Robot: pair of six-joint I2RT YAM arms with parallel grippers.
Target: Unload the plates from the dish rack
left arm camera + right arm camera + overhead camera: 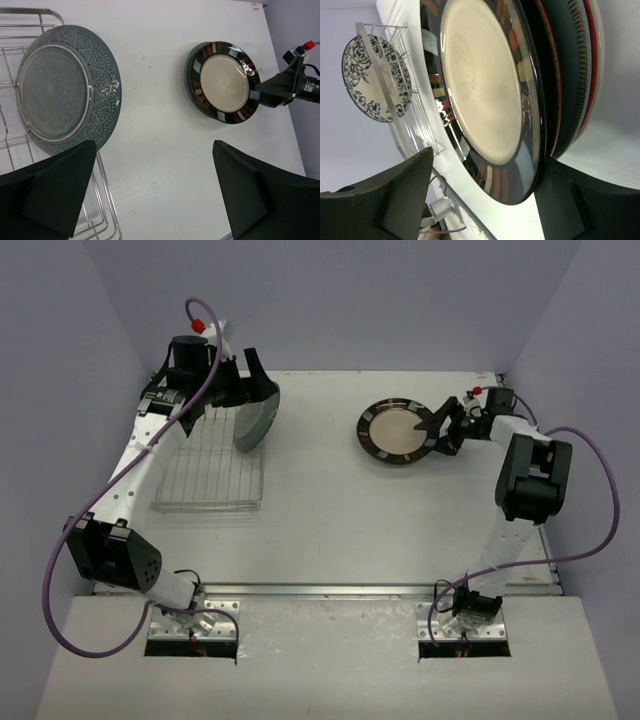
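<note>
teal embossed plate point(65, 90), cream black-rimmed plate point(225, 82)

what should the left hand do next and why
Probably shift the left hand sideways until the rim of the teal plate sits between its fingers. The hand is open and empty, and that plate, standing in the dish rack, lies beside one finger, not in the gap.

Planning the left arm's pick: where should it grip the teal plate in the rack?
Its raised upper rim, likely from above, fingers straddling both faces: the teal plate stands tilted on edge in the dish rack, lower rim among the wires.
</note>
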